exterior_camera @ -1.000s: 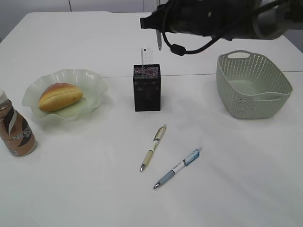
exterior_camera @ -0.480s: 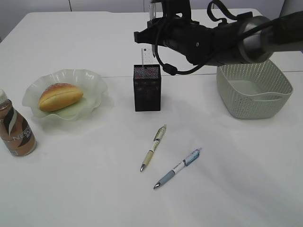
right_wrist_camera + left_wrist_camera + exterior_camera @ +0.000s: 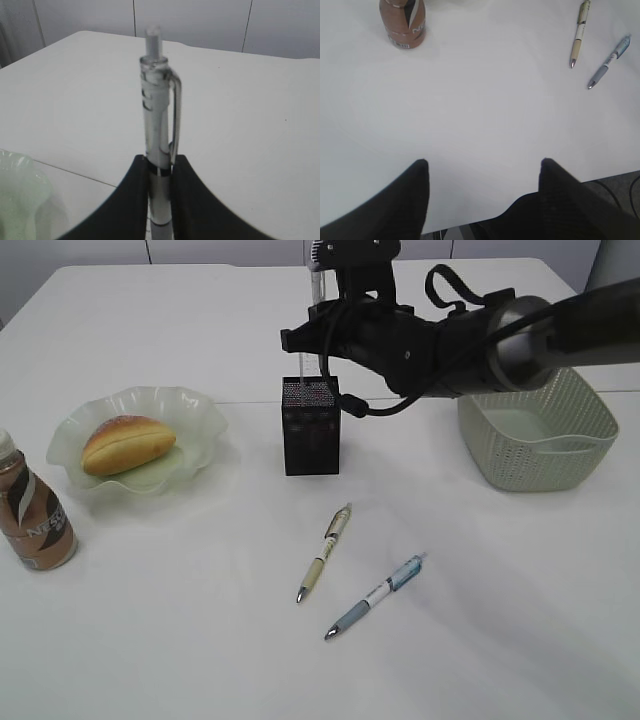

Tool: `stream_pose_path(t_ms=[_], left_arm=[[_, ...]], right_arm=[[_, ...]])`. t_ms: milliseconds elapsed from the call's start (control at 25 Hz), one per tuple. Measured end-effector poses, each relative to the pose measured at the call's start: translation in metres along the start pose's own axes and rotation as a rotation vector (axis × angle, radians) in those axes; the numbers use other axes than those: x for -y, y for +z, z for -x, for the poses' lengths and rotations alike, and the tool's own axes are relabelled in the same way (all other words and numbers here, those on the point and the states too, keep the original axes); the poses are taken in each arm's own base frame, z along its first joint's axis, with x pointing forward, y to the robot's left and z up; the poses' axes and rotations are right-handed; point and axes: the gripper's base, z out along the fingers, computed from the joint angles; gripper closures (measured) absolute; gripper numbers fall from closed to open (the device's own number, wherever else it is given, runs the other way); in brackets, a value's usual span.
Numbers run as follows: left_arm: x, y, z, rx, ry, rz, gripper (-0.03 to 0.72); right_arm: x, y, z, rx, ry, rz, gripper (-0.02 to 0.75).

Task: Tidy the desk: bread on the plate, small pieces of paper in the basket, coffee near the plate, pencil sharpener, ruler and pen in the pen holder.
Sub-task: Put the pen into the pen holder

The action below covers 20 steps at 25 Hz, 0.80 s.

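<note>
My right gripper [image 3: 160,167] is shut on a clear silver pen [image 3: 157,115] and holds it upright. In the exterior view this gripper [image 3: 322,328] hangs just above the black mesh pen holder [image 3: 311,430], with the pen's top [image 3: 318,275] sticking up. A white ruler [image 3: 300,365] stands in the holder. A beige pen [image 3: 325,550] and a blue pen [image 3: 375,595] lie on the table in front of the holder. The bread [image 3: 128,443] lies on the pale green plate [image 3: 195,410]. The coffee bottle [image 3: 32,510] stands at the left edge. My left gripper [image 3: 484,165] is open and empty over the table's front edge.
A pale green basket [image 3: 535,440] stands at the right, partly behind the right arm. The left wrist view shows the coffee bottle [image 3: 403,22], the beige pen [image 3: 579,32] and the blue pen [image 3: 609,62] ahead of the jaws.
The right arm has come down and left with the pen, from high above the holder to just over its opening. Nothing else has moved.
</note>
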Motion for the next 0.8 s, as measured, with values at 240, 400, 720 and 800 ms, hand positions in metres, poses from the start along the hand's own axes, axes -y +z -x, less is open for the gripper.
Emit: stream_pose_path(t_ms=[240, 400, 720, 800], left_arm=[[0.0, 0.0, 0.0, 0.0, 0.0, 0.0, 0.191], [0.0, 0.0, 0.0, 0.0, 0.0, 0.0, 0.191], [0.0, 0.0, 0.0, 0.0, 0.0, 0.0, 0.191], [0.0, 0.0, 0.0, 0.0, 0.0, 0.0, 0.191]], right_arm=[[0.0, 0.005, -0.014, -0.025, -0.003, -0.001, 0.643], [0.0, 0.005, -0.013, -0.023, 0.0, -0.002, 0.643], [-0.019, 0.004, -0.014, -0.032, -0.003, 0.036, 0.643], [-0.024, 0.003, -0.016, -0.046, -0.005, 0.05, 0.643]])
